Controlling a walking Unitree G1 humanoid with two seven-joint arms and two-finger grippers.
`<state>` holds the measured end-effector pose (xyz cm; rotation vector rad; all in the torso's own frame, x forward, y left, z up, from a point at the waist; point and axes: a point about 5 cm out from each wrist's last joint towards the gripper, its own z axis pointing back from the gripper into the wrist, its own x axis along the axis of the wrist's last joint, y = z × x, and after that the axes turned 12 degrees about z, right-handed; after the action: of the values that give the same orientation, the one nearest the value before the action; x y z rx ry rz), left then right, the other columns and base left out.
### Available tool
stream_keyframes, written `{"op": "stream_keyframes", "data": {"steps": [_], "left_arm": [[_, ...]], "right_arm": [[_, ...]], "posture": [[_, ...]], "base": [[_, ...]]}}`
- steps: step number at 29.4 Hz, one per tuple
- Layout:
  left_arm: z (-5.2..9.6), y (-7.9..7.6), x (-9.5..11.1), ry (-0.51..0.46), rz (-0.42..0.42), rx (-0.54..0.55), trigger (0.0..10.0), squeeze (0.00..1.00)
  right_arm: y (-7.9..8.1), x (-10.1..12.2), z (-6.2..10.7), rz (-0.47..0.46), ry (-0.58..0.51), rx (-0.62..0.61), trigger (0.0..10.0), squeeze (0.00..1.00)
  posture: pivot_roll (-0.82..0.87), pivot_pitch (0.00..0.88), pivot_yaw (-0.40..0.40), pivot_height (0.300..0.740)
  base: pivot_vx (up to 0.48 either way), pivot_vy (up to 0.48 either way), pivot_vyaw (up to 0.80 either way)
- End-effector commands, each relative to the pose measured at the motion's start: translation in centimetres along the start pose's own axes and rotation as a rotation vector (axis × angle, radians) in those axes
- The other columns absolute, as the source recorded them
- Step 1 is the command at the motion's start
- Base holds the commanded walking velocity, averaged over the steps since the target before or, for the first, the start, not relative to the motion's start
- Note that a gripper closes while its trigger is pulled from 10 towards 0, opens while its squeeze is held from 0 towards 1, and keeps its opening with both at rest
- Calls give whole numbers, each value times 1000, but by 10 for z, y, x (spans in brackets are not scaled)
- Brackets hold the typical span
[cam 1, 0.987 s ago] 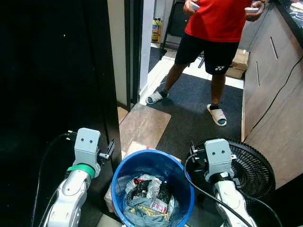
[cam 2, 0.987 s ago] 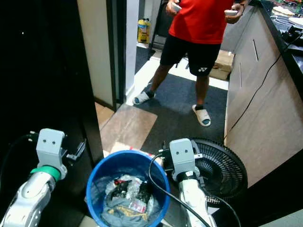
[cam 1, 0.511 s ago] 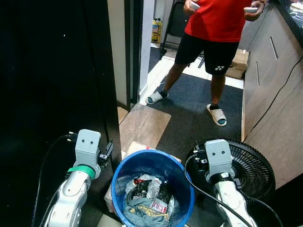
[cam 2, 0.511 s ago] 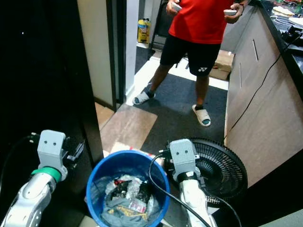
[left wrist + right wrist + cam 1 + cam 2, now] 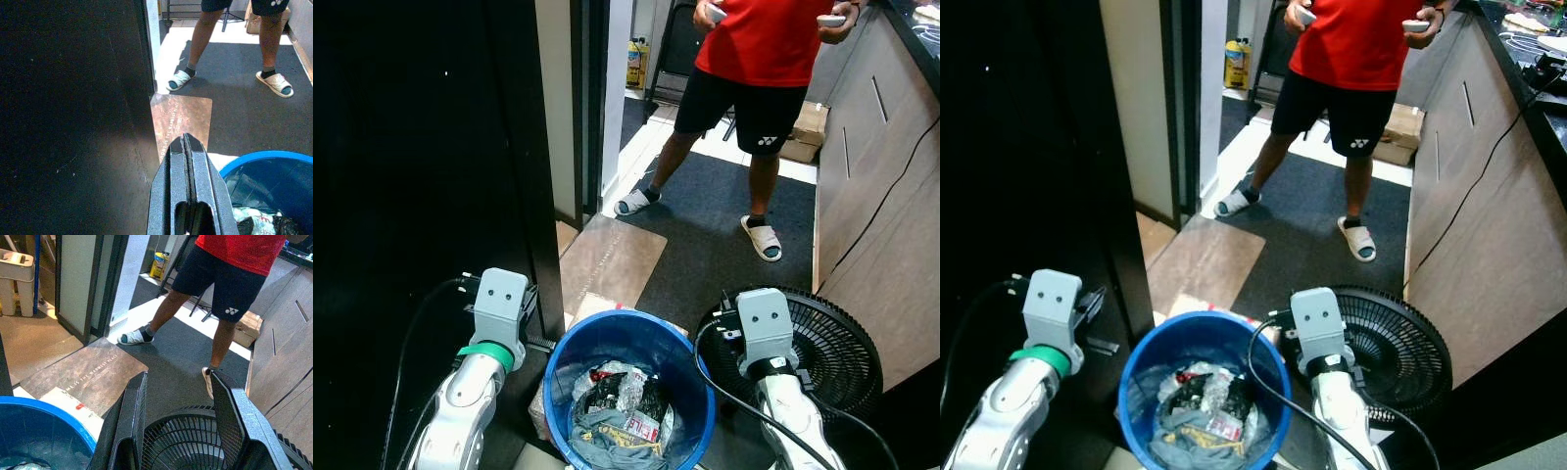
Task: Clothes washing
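here our left hand (image 5: 188, 147) hangs clenched and empty beside the blue bucket (image 5: 687, 359) on the floor, which holds the clothes (image 5: 617, 421). our right hand (image 5: 181, 416) hangs spread wide over the black fan (image 5: 842, 352). a person (image 5: 759, 59) stands ahead on the dark carpet (image 5: 715, 245).

Robot body: two silver arms w/ grey box-shaped wrist housings, each w/ two small dark screw holes on the face. Left arm (image 5: 470, 392) has green band below housing; black cable loops off its outer side. Right arm (image 5: 783, 401) has black cable from housing down alongside arm. Left gripper (image 5: 186, 188): long black textured fingers, slot near base. Right gripper (image 5: 183, 423): same black textured fingers.
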<state>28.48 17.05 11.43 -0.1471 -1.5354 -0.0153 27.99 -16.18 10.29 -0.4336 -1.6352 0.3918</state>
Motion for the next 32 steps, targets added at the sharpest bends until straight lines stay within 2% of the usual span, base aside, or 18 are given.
{"op": "stream_keyframes", "data": {"steps": [1, 2, 3, 6, 7, 8, 9, 10, 12, 13, 14, 19, 20, 22, 32], "left_arm": [[2, -2, -4, 9, 3, -4, 0, 0], [2, -2, -4, 9, 3, -4, 0, 0], [2, -2, -4, 11, 2, 2, 10000, 0], [2, -1, -4, 13, 1, 6, 10000, 0], [2, -1, -5, 15, 4, 5, 10000, 0], [2, -1, -5, 16, 6, 3, 10000, 20], [2, -1, -5, 16, 6, 3, 10000, 20], [2, -1, -5, 17, 9, 1, 10000, 569], [2, -1, -5, 17, 9, 1, 10000, 569], [2, -1, -5, 17, 9, 1, 10000, 616], [2, -1, -5, 17, 9, 1, 10000, 616], [2, -1, -5, 17, 7, 4, 10000, 561], [2, 0, -5, 17, 6, 6, 10000, 455], [2, 0, -5, 18, 4, 6, 10000, 431], [2, 0, -6, 21, 2, 7, 10000, 427]], "right_arm": [[1, -5, 2, -1, 25, 4, 10000, 0], [1, -5, 2, -1, 25, 4, 10000, 0], [1, -5, 2, -1, 25, 5, 10000, 0], [1, -5, 2, -1, 25, 5, 10000, 0], [2, -5, 2, -9, 23, 11, 10000, 416], [2, -5, 3, -23, 19, 20, 10000, 1000], [2, -5, 3, -23, 19, 20, 10000, 1000], [3, -4, 3, -38, 15, 29, 10000, 1000], [3, -4, 3, -38, 15, 29, 10000, 1000], [3, -4, 3, -40, 14, 30, 10000, 1000], [3, -4, 3, -40, 14, 30, 10000, 1000], [3, -4, 3, -46, 12, 35, 10000, 1000], [4, -4, 3, -47, 11, 36, 10000, 1000], [4, -4, 4, -49, 10, 37, 10000, 1000], [4, -4, 4, -52, 10, 39, 10000, 1000]], "posture": [[75, 11, -6, 740], [75, 11, -6, 740], [75, 11, -6, 740], [75, 11, -6, 740], [77, 12, -7, 740], [77, 12, -7, 740], [77, 12, -7, 740], [78, 12, -7, 740], [78, 12, -7, 740], [78, 12, -7, 740], [78, 12, -7, 740], [78, 12, -6, 740], [77, 12, -5, 740], [77, 13, -4, 740], [76, 14, -5, 740]], "base": [[0, 0, 0], [0, 0, 0], [0, 0, 0], [0, 0, 0], [0, 0, 0], [0, 0, 0], [0, 0, 0], [0, 0, 0], [0, 0, 0], [0, 0, 0], [0, 0, 0], [0, 0, 0], [0, 0, 0], [0, 0, 0], [0, 0, 0]]}}
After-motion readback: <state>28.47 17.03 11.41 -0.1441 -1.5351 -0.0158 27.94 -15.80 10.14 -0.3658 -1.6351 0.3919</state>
